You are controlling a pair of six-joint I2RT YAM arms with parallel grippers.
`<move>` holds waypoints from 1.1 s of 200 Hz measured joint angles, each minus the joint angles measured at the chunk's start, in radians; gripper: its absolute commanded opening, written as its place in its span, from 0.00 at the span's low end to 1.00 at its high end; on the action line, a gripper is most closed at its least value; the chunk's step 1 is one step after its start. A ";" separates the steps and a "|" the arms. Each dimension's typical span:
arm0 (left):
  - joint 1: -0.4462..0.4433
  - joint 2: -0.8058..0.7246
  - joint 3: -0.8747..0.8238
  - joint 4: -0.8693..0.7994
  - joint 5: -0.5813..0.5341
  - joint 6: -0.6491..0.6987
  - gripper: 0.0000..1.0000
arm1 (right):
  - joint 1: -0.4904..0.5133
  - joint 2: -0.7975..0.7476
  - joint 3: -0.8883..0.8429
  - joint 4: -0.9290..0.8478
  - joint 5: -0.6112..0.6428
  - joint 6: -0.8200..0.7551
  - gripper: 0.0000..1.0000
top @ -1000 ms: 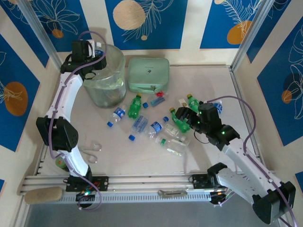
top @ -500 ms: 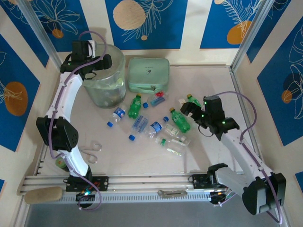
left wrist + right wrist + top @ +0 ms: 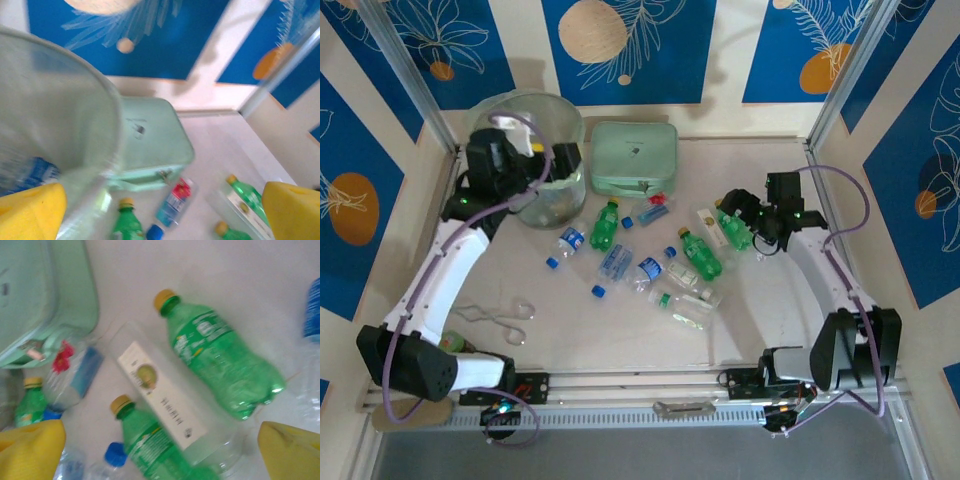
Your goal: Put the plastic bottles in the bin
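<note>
Hovering my left gripper (image 3: 558, 162), spread wide and empty, at the bin (image 3: 520, 105) rim | right gripper (image 3: 742, 222) wide above bottles (image 3: 701, 256) lying on the surface (image 3: 620, 335) right of the bin

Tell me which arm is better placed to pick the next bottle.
Right. The right fingers, open, hang over green bottles; the left fingers, also open, are at the bin, away from them.
</note>
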 measured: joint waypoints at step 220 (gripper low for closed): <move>-0.275 0.059 -0.461 0.393 0.048 -0.194 1.00 | -0.224 0.505 0.195 -0.069 0.177 -0.204 0.86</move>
